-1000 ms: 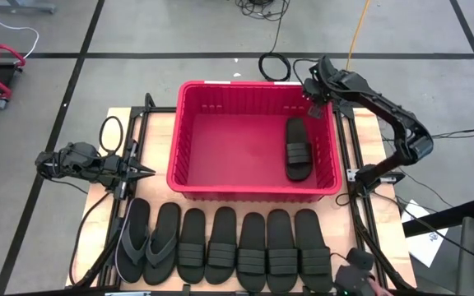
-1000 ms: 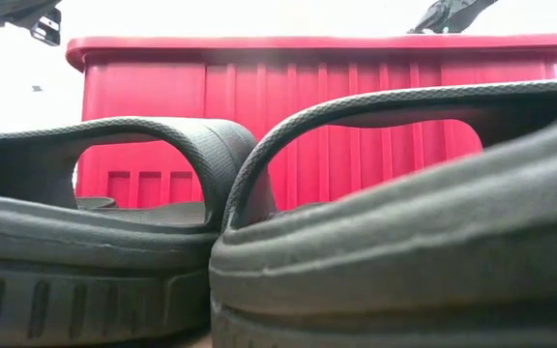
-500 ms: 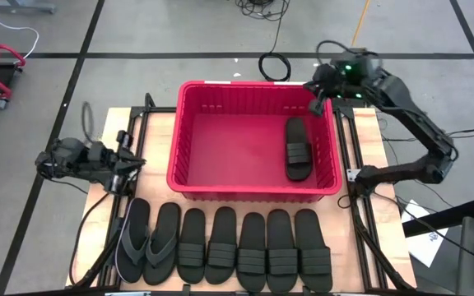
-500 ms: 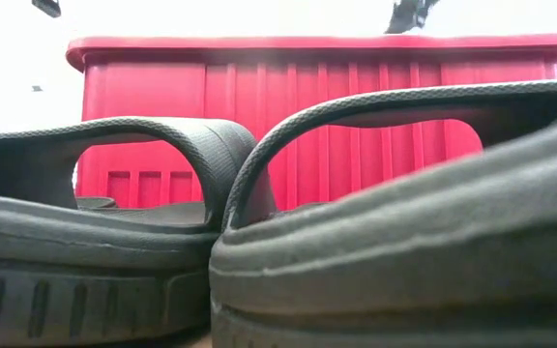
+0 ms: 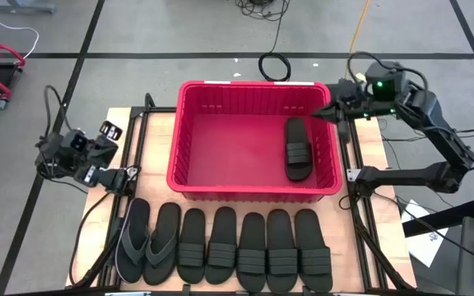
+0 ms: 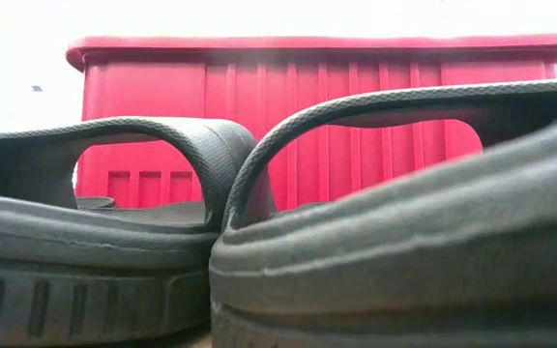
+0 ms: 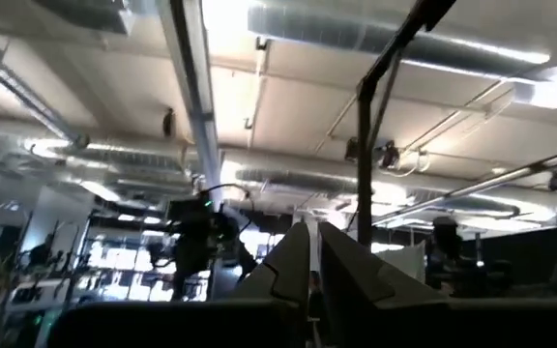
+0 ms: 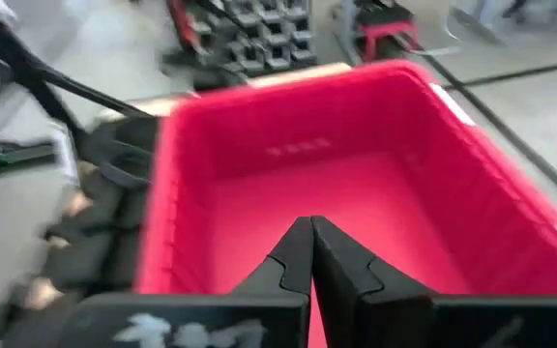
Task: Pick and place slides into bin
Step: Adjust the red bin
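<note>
Slides: one lies in the bin (image 5: 189, 131) at its right end (image 5: 298, 149); seven more sit in a row (image 5: 225, 244) on the table in front of it. Right gripper (image 5: 331, 113) hangs over the bin's right rim, fingers pressed together, empty. Left gripper (image 5: 127, 174) sits at the table's left edge near the thong pair, fingers nearly together, holding nothing. You appear to be between picks; next you need a gripper opened and lowered onto a strap.

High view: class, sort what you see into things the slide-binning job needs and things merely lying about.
Job:
red bin
slide in the bin
seven slides in a row on the table
left gripper, shut
right gripper, shut

Lying about:
coiled black cable
yellow cable
</note>
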Robot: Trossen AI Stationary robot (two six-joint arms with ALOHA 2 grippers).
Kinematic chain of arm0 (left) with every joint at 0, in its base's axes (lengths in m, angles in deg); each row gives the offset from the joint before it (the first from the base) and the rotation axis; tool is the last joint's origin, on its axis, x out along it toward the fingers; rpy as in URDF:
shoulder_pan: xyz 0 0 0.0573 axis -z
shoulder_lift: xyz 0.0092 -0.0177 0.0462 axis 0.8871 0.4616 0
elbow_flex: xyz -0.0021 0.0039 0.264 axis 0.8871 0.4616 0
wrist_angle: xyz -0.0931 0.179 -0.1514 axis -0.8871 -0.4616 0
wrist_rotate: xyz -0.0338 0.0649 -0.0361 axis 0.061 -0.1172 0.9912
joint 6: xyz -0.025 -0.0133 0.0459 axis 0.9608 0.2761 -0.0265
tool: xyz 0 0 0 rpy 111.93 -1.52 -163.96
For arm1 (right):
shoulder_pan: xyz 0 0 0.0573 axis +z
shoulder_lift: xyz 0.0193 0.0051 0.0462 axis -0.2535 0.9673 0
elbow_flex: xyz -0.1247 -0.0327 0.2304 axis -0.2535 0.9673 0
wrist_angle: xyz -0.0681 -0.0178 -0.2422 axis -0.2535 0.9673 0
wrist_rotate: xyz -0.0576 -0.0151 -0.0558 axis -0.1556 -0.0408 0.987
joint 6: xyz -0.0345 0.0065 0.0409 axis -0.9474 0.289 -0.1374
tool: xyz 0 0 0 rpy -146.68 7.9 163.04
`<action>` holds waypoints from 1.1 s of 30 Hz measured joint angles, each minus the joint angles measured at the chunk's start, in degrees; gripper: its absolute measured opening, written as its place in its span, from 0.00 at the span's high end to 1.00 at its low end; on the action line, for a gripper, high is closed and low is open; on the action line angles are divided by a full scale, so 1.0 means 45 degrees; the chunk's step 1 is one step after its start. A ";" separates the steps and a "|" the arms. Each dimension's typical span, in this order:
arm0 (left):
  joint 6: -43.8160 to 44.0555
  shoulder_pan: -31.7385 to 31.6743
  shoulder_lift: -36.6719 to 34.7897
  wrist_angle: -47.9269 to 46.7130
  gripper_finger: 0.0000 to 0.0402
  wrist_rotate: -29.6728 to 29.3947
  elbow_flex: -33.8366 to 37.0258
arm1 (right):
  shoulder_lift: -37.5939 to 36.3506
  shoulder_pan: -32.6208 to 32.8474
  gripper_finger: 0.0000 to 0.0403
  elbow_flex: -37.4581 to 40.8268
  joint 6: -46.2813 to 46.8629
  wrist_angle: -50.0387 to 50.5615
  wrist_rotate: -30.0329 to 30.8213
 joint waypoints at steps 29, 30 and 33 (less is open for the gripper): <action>0.2999 -0.0008 0.8056 0.7925 0.92 -0.4222 0.0005 | -0.1421 0.1006 1.00 0.0015 -0.0103 0.0295 0.0382; 0.3628 -0.0016 0.8137 0.7781 0.92 -0.4720 -0.0002 | -0.1483 0.1006 1.00 0.0015 -0.0117 0.0454 0.0382; 0.4306 -0.0092 0.8384 0.6106 0.92 -0.4626 -0.0479 | -0.1669 0.1006 1.00 0.0015 -0.0262 0.0786 0.0377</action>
